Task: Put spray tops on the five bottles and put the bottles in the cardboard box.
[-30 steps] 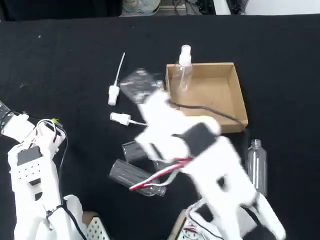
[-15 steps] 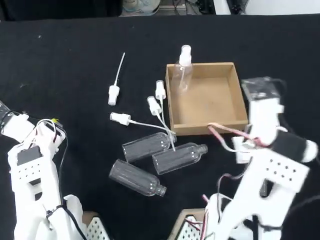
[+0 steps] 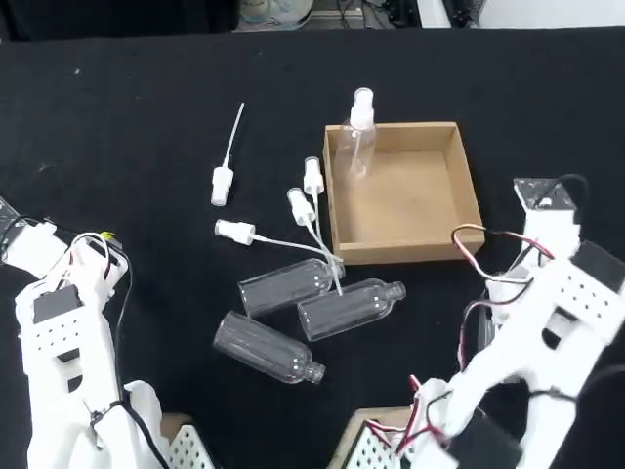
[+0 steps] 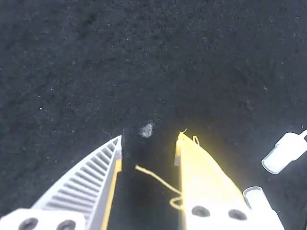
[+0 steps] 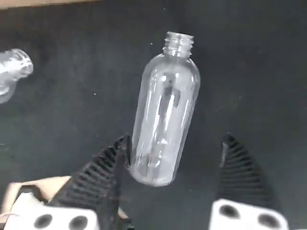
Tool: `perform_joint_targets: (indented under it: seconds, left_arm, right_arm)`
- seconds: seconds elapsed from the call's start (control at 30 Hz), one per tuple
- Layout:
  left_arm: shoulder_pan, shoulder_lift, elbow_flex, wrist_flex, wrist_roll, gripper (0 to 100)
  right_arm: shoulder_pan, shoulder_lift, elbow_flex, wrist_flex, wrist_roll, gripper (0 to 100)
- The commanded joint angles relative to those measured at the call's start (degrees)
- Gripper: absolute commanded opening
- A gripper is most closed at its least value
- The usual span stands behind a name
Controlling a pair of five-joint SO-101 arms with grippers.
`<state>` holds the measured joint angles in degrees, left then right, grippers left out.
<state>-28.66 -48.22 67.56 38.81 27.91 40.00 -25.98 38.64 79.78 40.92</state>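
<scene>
Right gripper [image 5: 175,139]: relocated, per high view. Right arm [image 3: 564,303] no longer over the bottle cluster [image 3: 347,308] at frame centre as a second ago; swung past the right wall of the cardboard box [image 3: 400,252], now down at lower right of frame. Cluster of three uncapped bottles, four loose spray tops [image 3: 234,232] left of the box, and capped bottle [image 3: 359,147] upright in the box's upper-left corner: all unmoved. Judged: cluster passed over in favour of the lone bottle [image 5: 165,120] on the right. No capping or boxing gained in the interval; one of five done.

Right wrist view: jaws spread wide, gripping nothing. Lone bottle at frame centre, base end between the jaws, just beside the jaw at frame left (contact not determinable), apart from the other. Long axis: lower centre to upper centre, leaning slightly right. Open threaded neck toward top of frame, away from the gripper, with the box edge beyond at upper left. No spray top fitted. Appears to lie flat on the table [image 5: 249,57]; not certain.

Left wrist view: left gripper [image 4: 149,138] partly open, empty, above bare black table at lower centre of frame. Yellow thread [image 4: 153,175] loose between the jaws. Two spray tops at right edge and lower right of frame.
</scene>
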Motion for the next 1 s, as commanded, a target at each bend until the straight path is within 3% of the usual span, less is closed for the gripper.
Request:
perform_joint_targets:
  seconds: [0.0,0.2,0.87,0.97]
  left_arm:
    - [-0.04,-1.14,-3.47,0.18,0.88,18]
    - [-0.04,-1.14,-3.38,0.18,0.88,18]
    - [-0.04,-1.14,-3.3,0.18,0.88,18]
    - [-0.04,-1.14,-3.3,0.18,0.88,18]
  right_arm:
    - [0.35,4.26,-0.13,-5.1,0.88,25.3]
    - [0.09,10.59,-0.13,-10.2,0.88,25.3]
    - [0.35,26.07,-5.05,-9.85,0.44,25.1]
    - [0.62,27.38,-7.16,-9.76,-2.73,20.4]
